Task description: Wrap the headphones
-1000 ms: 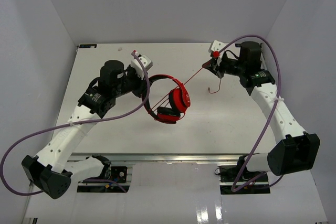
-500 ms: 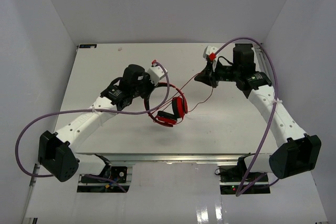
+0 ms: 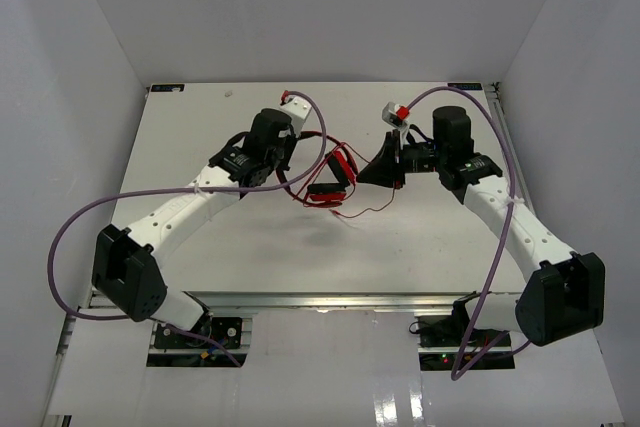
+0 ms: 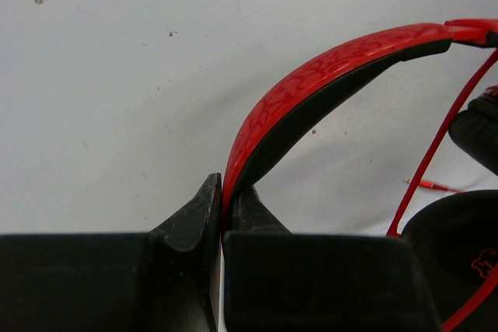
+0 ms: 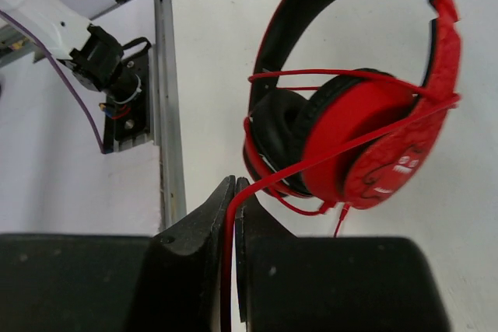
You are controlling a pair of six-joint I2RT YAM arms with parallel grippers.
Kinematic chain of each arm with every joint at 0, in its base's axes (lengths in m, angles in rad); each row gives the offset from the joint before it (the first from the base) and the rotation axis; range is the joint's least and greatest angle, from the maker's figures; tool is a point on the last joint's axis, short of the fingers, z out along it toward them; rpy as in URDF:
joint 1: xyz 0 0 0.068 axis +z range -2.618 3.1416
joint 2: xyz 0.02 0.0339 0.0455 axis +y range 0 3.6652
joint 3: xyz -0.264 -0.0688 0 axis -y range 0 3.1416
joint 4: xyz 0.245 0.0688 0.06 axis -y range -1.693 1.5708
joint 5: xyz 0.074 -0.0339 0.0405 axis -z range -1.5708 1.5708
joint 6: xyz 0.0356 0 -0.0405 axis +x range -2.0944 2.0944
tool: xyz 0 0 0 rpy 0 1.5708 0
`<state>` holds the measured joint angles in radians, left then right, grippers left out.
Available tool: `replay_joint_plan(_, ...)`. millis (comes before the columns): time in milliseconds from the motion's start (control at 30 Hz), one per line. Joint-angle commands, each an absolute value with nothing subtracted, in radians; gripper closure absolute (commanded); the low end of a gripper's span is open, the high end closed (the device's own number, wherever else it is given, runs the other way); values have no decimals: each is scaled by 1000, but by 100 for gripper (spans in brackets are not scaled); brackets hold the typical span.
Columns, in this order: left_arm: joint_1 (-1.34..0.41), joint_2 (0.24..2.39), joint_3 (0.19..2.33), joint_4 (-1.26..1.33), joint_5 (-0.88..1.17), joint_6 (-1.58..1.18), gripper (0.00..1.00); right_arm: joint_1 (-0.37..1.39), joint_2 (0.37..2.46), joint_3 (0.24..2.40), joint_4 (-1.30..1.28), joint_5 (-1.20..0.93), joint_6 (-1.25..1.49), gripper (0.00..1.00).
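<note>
The red headphones (image 3: 335, 175) hang just above the table's middle, between my two grippers. My left gripper (image 3: 293, 173) is shut on the red and black headband (image 4: 327, 68), pinched between the fingertips (image 4: 223, 201). Close on the right, my right gripper (image 3: 384, 173) is shut on the thin red cord (image 5: 311, 165), which runs between its fingertips (image 5: 235, 192). Strands of cord cross the round red earcup (image 5: 366, 138). A slack length of cord (image 3: 368, 210) lies on the table below the headphones. The plug does not show clearly.
Thick purple cables (image 3: 70, 237) (image 3: 505, 237) loop off both arms. White walls close in the table (image 3: 200, 237) at the back and both sides. The metal rail (image 5: 167, 114) of the near edge and a base mount (image 5: 109, 68) show in the right wrist view.
Both arms have swung inward toward the middle, carrying the headphones back and right. The cord, taut between the grippers a second ago, now hangs slack with the right gripper close to the earcups.
</note>
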<state>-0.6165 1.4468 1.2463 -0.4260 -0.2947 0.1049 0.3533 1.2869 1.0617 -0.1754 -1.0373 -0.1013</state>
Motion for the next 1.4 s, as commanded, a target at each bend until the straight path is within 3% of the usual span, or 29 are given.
replay_joint_plan(0, -624, 1492, 1377, -465, -478, -164, 100, 364, 1268, 1044, 41, -1147, 121, 92)
replay_joint_plan(367, -673, 1679, 1528, -496, -541, -328, 100, 380, 1290, 1024, 156, -1120, 225, 92)
replay_joint_plan(800, -670, 1738, 1633, -500, -459, -580, 100, 394, 1315, 945, 132, -956, 220, 87)
replay_joint_plan(1367, -643, 1736, 1744, -526, -322, -908, 100, 402, 1279, 894, 98, -939, 100, 92)
